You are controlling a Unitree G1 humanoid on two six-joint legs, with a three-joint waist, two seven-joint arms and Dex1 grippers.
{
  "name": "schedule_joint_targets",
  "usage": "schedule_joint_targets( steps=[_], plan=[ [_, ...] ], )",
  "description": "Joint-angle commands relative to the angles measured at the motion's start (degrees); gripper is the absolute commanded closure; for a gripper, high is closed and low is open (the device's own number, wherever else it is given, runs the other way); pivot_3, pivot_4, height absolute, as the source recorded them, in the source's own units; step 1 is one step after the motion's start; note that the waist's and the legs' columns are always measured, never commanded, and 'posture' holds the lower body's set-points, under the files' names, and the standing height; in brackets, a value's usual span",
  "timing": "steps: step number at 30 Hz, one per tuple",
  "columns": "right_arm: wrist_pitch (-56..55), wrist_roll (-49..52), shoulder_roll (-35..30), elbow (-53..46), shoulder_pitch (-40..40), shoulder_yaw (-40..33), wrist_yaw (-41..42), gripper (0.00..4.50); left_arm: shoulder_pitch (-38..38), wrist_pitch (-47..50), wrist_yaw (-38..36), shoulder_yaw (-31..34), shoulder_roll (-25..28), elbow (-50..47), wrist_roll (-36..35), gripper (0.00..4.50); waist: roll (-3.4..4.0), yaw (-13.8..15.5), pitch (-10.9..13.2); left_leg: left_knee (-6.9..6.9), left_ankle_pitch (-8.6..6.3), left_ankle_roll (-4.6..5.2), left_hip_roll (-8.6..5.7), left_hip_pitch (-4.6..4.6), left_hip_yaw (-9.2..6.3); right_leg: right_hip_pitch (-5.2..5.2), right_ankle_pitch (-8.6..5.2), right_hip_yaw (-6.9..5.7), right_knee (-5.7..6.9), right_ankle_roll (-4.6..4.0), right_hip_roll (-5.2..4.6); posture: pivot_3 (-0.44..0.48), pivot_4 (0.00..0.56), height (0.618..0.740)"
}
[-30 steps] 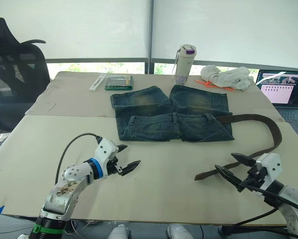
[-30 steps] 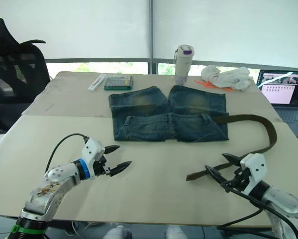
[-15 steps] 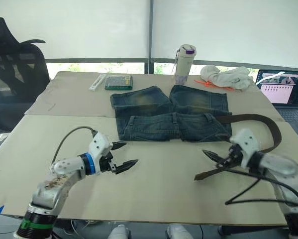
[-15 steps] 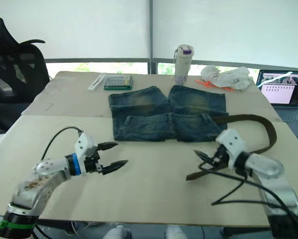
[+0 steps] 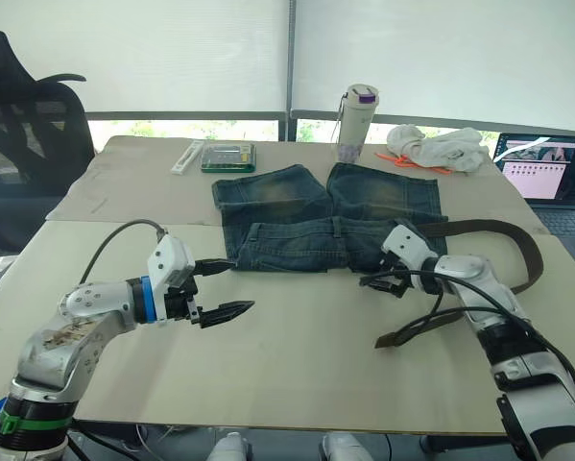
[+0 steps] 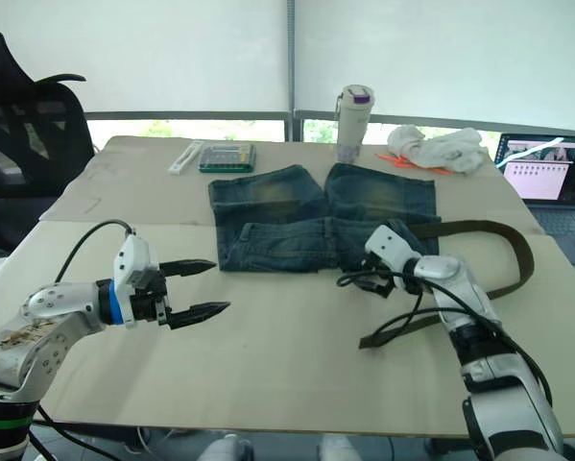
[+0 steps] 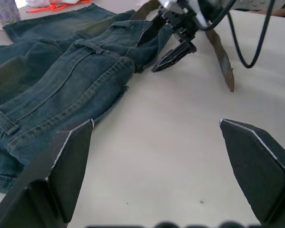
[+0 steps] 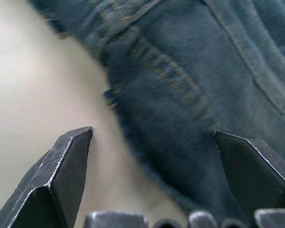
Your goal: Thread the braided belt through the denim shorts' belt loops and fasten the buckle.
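Note:
The denim shorts (image 5: pixel 330 223) lie flat mid-table, waistband toward me, with a belt loop (image 7: pixel 3 124) showing on it. The braided belt (image 5: pixel 529 252) starts at the shorts' right side, arcs out to the right and comes back to a loose end (image 5: pixel 383 340) on the table. I cannot make out the buckle. My right gripper (image 5: pixel 375 281) is open at the waistband's right near corner, with denim (image 8: pixel 180 80) just ahead of its fingers. My left gripper (image 5: pixel 241 284) is open and empty over bare table, short of the waistband's left end.
A bottle (image 5: pixel 357 123), a white cloth (image 5: pixel 436 149), an orange item (image 5: pixel 409 163), a green box (image 5: pixel 229 157) and a white strip (image 5: pixel 188 157) sit along the far edge. A laptop (image 5: pixel 541 178) stands far right, a black office chair (image 5: pixel 28 125) far left. Black arm cables (image 5: pixel 441 312) hang over the belt.
My right gripper has swung from the table's front right edge, over the belt's loose end, to the shorts' waistband corner. My left gripper has risen a little, still open.

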Motion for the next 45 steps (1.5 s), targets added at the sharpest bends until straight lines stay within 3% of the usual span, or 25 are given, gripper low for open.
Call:
schedule_joint_targets(
  steps=[1,10,12,17,23,27,32,37,40,45],
  plan=[
    [-2.3,-1.9,0.8,3.6,-2.4,0.2,-1.5,1.27,-0.7,-0.1,-0.2,2.0,1.2,-1.9,-1.0,0.0,0.0,-0.1,0.0,0.0,0.0,0.0,0.0,0.0,0.0,0.0,0.0,0.0,0.0,0.0,0.0,0.0,0.15,0.737],
    [-8.2,-4.2,1.6,4.6,-3.0,0.7,-0.5,4.36,0.3,-0.4,0.3,1.5,1.2,-3.5,-0.7,0.0,0.0,-0.8,0.0,0.0,0.0,0.0,0.0,0.0,-0.01,0.01,0.0,-0.01,0.02,-0.01,0.0,0.0,0.15,0.737],
    [-7.4,-3.6,1.1,2.1,-1.8,0.9,2.0,4.44,0.3,0.0,0.3,1.5,1.2,-3.9,-1.0,0.0,0.0,-0.8,0.0,0.0,0.0,0.0,0.0,0.0,-0.02,0.0,0.0,-0.01,0.03,-0.01,0.0,0.0,0.15,0.737],
    [2.3,2.1,-4.2,-19.9,7.4,1.8,14.6,4.44,0.7,0.5,0.0,1.1,1.2,-5.1,-1.4,0.0,0.02,-0.5,0.0,-0.02,-0.04,0.04,-0.01,-0.08,-0.12,-0.02,-0.01,-0.09,0.03,0.01,-0.01,0.0,0.15,0.737],
    [13.4,6.3,-9.6,-39.1,16.2,-0.4,17.0,4.44,0.1,1.3,0.5,0.4,0.9,-6.0,-1.9,0.0,0.01,-0.5,0.0,0.0,-0.07,0.05,0.0,-0.07,-0.15,-0.03,-0.01,-0.11,0.05,0.0,0.0,0.0,0.15,0.737],
    [16.2,7.4,-12.2,-44.9,19.5,-2.3,15.8,4.44,0.0,1.8,0.3,0.0,0.9,-6.2,-2.1,0.0,-0.01,-0.3,0.0,0.01,-0.07,0.05,-0.01,-0.09,-0.15,-0.03,-0.02,-0.12,0.02,0.01,0.0,0.0,0.15,0.737],
    [19.6,11.6,-14.4,-48.1,18.9,-8.3,14.9,2.66,-0.6,1.6,-0.1,-0.9,1.2,-6.0,-1.7,0.0,-0.02,-0.2,0.0,0.01,-0.07,0.05,-0.01,-0.08,-0.14,-0.03,-0.02,-0.12,0.02,0.0,0.0,0.0,0.15,0.737],
    [22.8,18.9,-24.1,-48.2,24.3,-18.5,22.1,0.94,-3.0,1.6,-1.3,-1.0,2.1,-6.6,-2.3,0.0,-0.06,0.9,0.1,0.03,-0.07,0.05,-0.04,-0.16,-0.15,-0.02,-0.02,-0.16,-0.05,0.01,-0.04,0.0,0.15,0.737],
    [18.7,19.2,-30.2,-46.5,30.5,-20.4,27.6,0.94,-4.3,1.6,-3.1,-2.5,3.4,-7.1,-2.1,0.0,-0.08,1.3,0.1,0.02,-0.09,0.09,-0.02,-0.18,-0.15,0.01,-0.02,-0.18,-0.18,0.01,-0.03,0.0,0.15,0.737],
    [10.9,15.5,-30.9,-43.7,35.0,-17.8,26.4,0.94,-6.5,2.1,-9.1,-3.9,4.4,-8.8,-6.5,0.0,-0.09,0.4,0.1,0.03,-0.09,0.09,-0.01,-0.12,-0.07,0.0,-0.04,-0.12,-0.11,0.04,-0.02,0.0,0.15,0.737]
  ],
)
